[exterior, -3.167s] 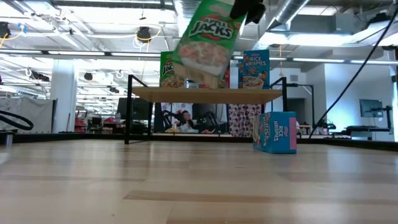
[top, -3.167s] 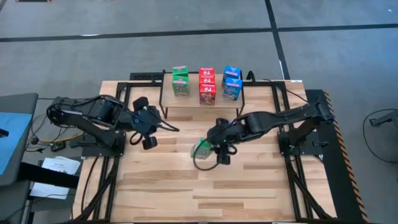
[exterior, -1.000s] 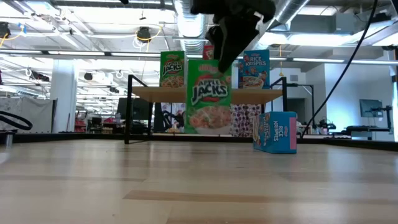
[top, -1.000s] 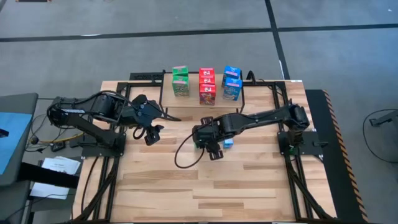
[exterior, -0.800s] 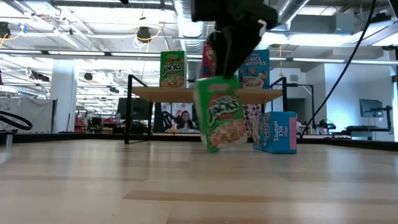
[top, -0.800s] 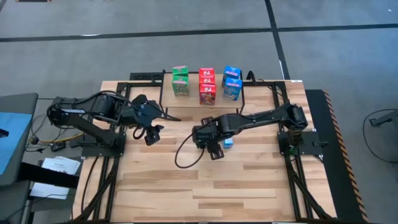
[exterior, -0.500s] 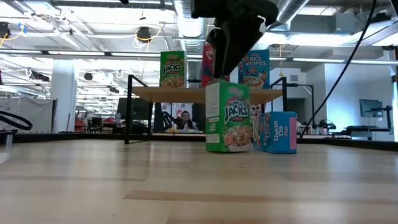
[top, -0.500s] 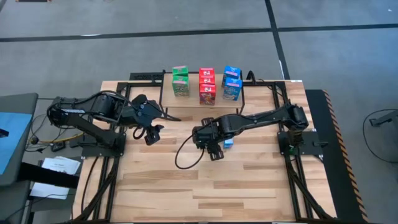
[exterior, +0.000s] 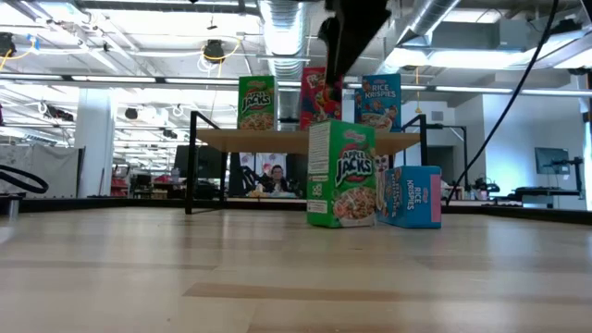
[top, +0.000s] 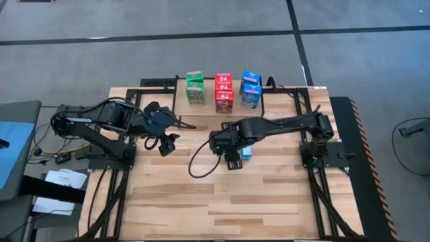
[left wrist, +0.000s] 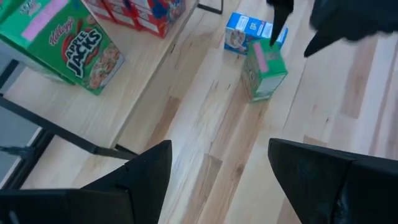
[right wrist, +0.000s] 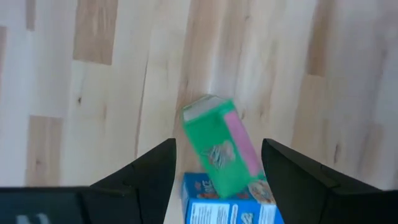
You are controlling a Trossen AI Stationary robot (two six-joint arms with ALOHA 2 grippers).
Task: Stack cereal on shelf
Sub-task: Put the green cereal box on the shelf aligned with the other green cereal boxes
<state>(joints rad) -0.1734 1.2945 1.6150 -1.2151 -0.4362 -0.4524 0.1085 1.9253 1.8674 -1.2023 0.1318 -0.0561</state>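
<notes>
Released moments ago, the small green Apple Jacks cereal box (exterior: 341, 174) is now standing upright on the slatted wooden tabletop (top: 201, 195) instead of hanging tilted from the right gripper (top: 232, 158), which is lifting clear above it with its fingers spread wide and holding nothing. The green box is sitting just beside a small blue Rice Krispies box (exterior: 408, 196), in front of the low light-wood shelf on thin black legs (exterior: 305, 140), where green, red and blue boxes are already lined up. The left gripper (top: 166, 139) is waiting near the shelf's left end — open and empty. To do this step well, the next grasp is probably best taken squarely across the box's narrow sides — keeping it upright and clear of the blue neighbour.
</notes>
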